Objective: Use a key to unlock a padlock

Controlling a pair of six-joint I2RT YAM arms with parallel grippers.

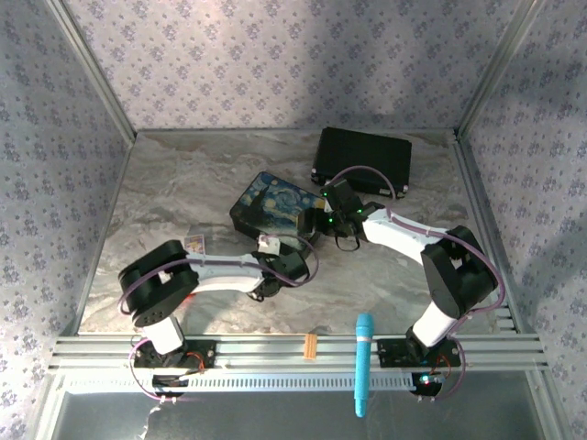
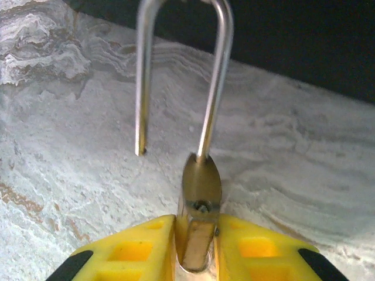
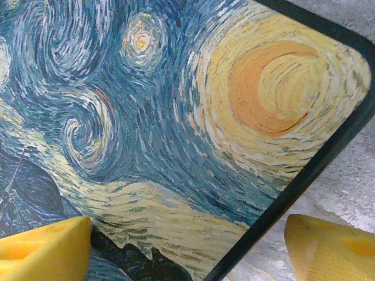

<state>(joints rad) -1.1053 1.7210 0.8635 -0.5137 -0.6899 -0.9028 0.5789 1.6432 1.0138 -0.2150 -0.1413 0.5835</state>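
blue tool [image 1: 364,362]: lies across the near rail, between your two arm bases.
left gripper [image 2: 196,257]: your fingers [image 2: 135,252] pinch the padlock [image 2: 201,187] by its brass body, with the marbled table [image 2: 70,175] beyond it.
shackle [image 2: 218,76]: points away from you; one leg sits in the body, the other leg's end hangs free beside it.
right gripper [image 3: 187,252]: your fingers [image 3: 44,249] are spread wide, hanging over a corner of the painted box [image 3: 176,117].
black case [image 1: 362,160]: far end of the table, behind the painted box.
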